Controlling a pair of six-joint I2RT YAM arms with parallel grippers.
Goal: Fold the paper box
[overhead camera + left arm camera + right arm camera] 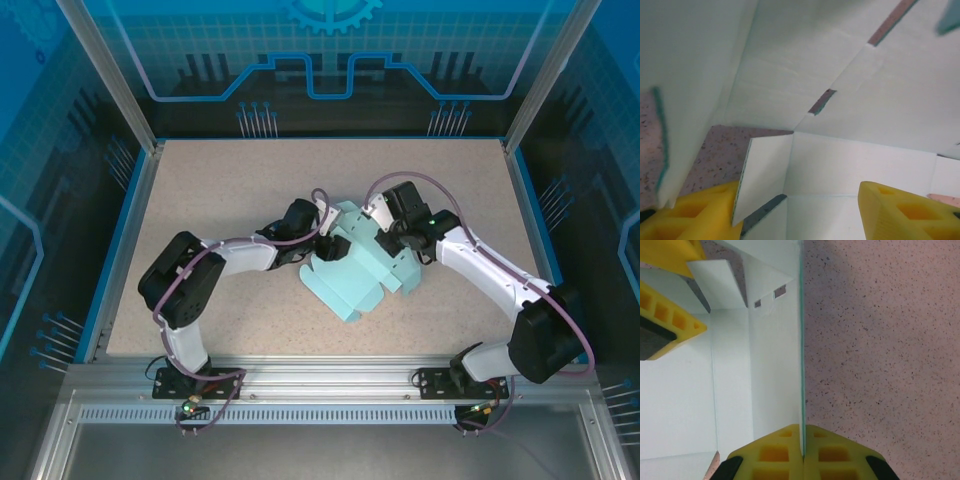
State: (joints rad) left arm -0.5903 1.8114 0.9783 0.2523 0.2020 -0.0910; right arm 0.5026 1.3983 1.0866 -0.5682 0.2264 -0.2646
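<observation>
The paper box (355,285) is a pale cyan die-cut sheet, partly folded up, at the middle of the table. My left gripper (337,247) reaches over its left side. In the left wrist view that gripper (799,200) is open above the box's white inside (840,165), and a small raised flap (762,175) leans by its left finger. My right gripper (390,232) holds the far right side. In the right wrist view it (802,440) is shut on an upright wall (775,365) of the box. The left gripper's yellow fingers (670,315) show at the top left there.
The speckled tabletop (230,190) has open room left, right and behind the box. A blue rim (125,230) borders it, metal posts (105,70) stand at the back corners, and an aluminium rail (320,385) runs along the near edge.
</observation>
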